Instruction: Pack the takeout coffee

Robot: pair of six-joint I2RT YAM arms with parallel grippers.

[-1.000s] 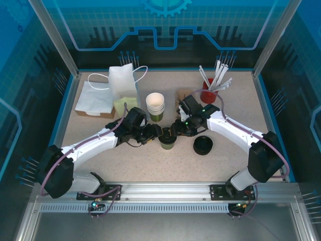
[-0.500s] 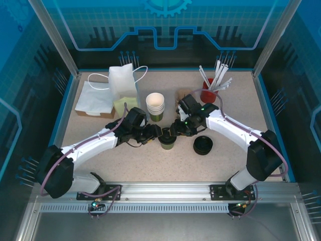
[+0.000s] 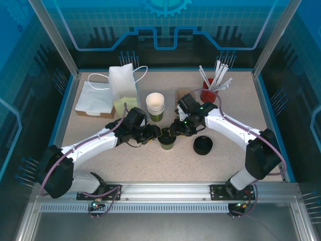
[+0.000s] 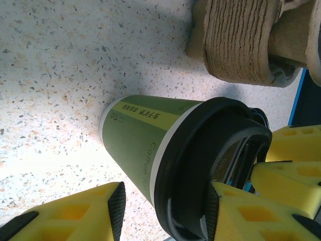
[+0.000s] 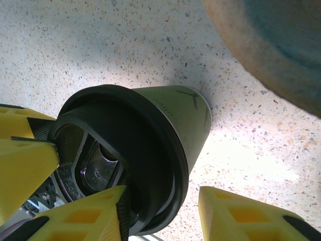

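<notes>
The takeout coffee is a green paper cup (image 3: pixel 167 144) standing upright at mid-table with a black lid (image 3: pixel 166 136) on its rim. My left gripper (image 3: pixel 157 134) reaches it from the left and my right gripper (image 3: pixel 173 131) from the right. In the left wrist view the cup (image 4: pixel 135 135) and lid (image 4: pixel 200 165) sit between my left gripper's (image 4: pixel 163 211) open jaws; one pad touches the lid's edge, the other stands off the wall. In the right wrist view my right gripper (image 5: pixel 163 213) is open, one finger over the lid (image 5: pixel 125 150), the other clear of the cup (image 5: pixel 188 115).
A stack of paper cups (image 3: pixel 155 106) and the brown pulp carrier (image 3: pixel 181 96) stand just behind the cup. Spare black lids (image 3: pixel 203 145) lie to its right. A red cup of straws (image 3: pixel 209 93) is at the back right, white bags (image 3: pixel 113 90) at the back left.
The right gripper has not moved. The left gripper and the cup stay in place.
</notes>
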